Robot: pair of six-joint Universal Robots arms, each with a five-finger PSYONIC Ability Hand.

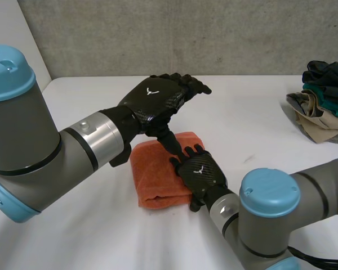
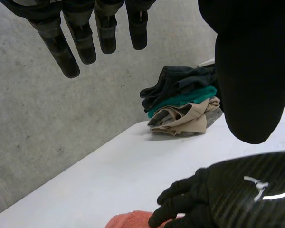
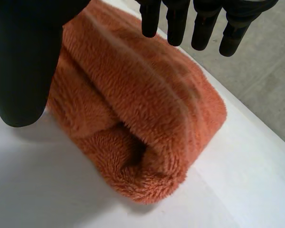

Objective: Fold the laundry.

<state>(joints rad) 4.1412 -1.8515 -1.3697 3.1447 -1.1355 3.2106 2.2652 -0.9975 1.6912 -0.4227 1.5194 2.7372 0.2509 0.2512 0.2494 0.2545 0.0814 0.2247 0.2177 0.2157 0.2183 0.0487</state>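
Note:
A folded orange towel (image 1: 155, 177) lies in the middle of the white table (image 1: 253, 129). My right hand (image 1: 200, 172) is moving at the towel's right end, fingers straight and open. In the right wrist view the thick folded roll of the towel (image 3: 147, 123) sits under the straight fingers (image 3: 204, 23) and thumb (image 3: 23, 61). My left hand (image 1: 158, 97) hovers above the towel's far edge, open and holding nothing. Its fingers (image 2: 71, 45) and thumb (image 2: 249, 71) point out over the table, with my right hand (image 2: 237, 194) and a corner of the towel (image 2: 133, 220) below them.
A pile of dark, green and beige clothes (image 1: 321, 104) sits at the table's back right edge, also seen beyond the left hand's fingertips as a clothes pile (image 2: 183, 102). A grey wall (image 1: 186, 34) runs behind the table.

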